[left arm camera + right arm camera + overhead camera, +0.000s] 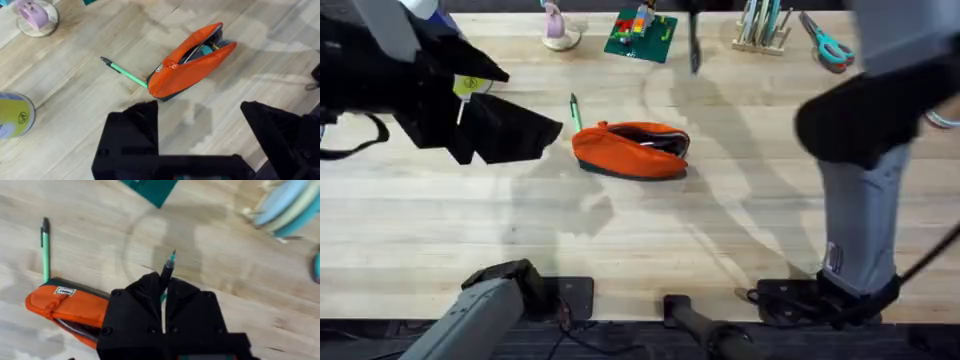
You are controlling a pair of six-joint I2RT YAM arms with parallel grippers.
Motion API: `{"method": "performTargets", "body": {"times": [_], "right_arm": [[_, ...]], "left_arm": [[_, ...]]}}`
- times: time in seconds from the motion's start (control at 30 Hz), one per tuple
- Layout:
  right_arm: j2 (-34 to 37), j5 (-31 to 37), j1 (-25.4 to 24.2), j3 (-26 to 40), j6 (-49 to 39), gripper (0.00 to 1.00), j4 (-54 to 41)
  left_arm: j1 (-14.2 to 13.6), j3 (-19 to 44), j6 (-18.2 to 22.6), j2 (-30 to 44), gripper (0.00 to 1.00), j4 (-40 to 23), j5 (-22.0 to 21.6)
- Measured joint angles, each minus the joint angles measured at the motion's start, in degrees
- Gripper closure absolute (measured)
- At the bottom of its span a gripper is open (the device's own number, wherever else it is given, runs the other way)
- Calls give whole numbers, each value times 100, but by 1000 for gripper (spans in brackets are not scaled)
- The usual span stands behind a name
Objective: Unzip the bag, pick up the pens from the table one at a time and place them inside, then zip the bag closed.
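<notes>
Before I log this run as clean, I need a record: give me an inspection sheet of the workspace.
Surface: wooden table, plank seams visible.
Job's things: orange bag lying unzipped; green pen on the table, one end at the bag's end; another pen held by the right hand.
Clutter: teal scissors, a rack of plates, a green board with small bricks, a pink figure on a disc, all along the far edge.
Hands: left hand open above the table near the bag; right hand shut on the pen.
Cables: black cables on the left arm.
Surroundings: nothing seen.
</notes>
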Motion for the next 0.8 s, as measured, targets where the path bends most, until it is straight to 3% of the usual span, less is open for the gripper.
{"method": "performTargets", "body": {"times": [0.13,0.43,0.8], "right_arm": [[-676,-47,-228,-505,-204,968,-14],[-1876,-567,-308,-2807,-1549,967,-157],[-2588,-2332,-561,-3075,-3673,967,-404]], "left_arm": [[0,0,0,0,7,0,0],[0,0,0,0,7,2,0],[0,0,0,0,7,1,0]]}}
